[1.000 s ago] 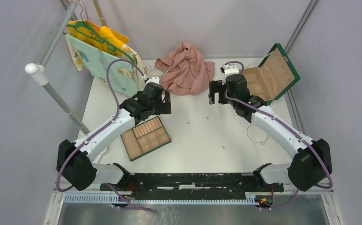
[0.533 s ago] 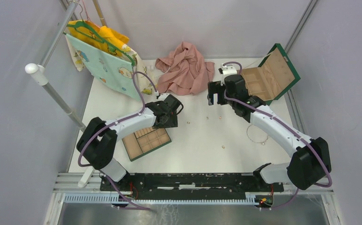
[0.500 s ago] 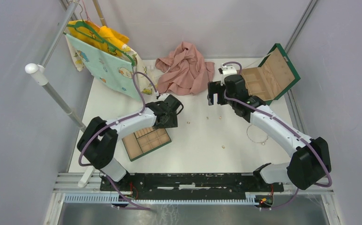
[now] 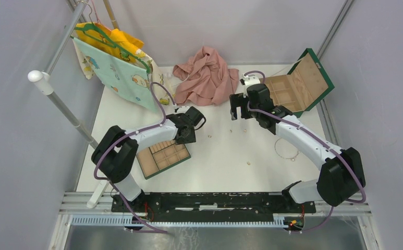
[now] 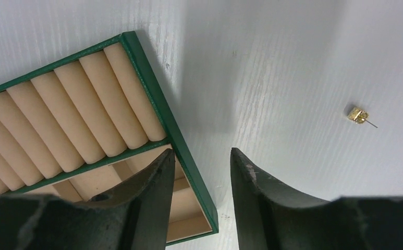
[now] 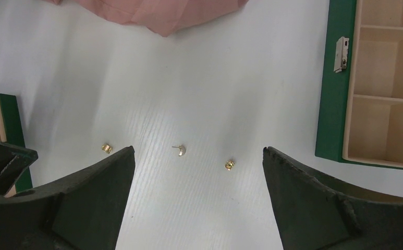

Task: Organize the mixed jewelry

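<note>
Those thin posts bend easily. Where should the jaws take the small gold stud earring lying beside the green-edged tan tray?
Likely its chunky gold head, from straight above. The small gold stud earring lies on its side on the white table, hair-thin post flat, pointing away from the green-edged tan tray; set jaws across the head.

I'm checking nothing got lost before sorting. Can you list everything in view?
Gold jewelry pieces: at least four, pale gold, scattered mid-table.
Wire loop: one, silvery, right side of table.
Tray: one, tan with green rim, left.
Box: one, green, open, far right.
Cloth: one, pink, crumpled, far middle.
Hanging fabric: one bundle, pale green and yellow, far left.
Left gripper: black, open, over tray corner.
Right gripper: black, open, above three gold pieces.
</note>
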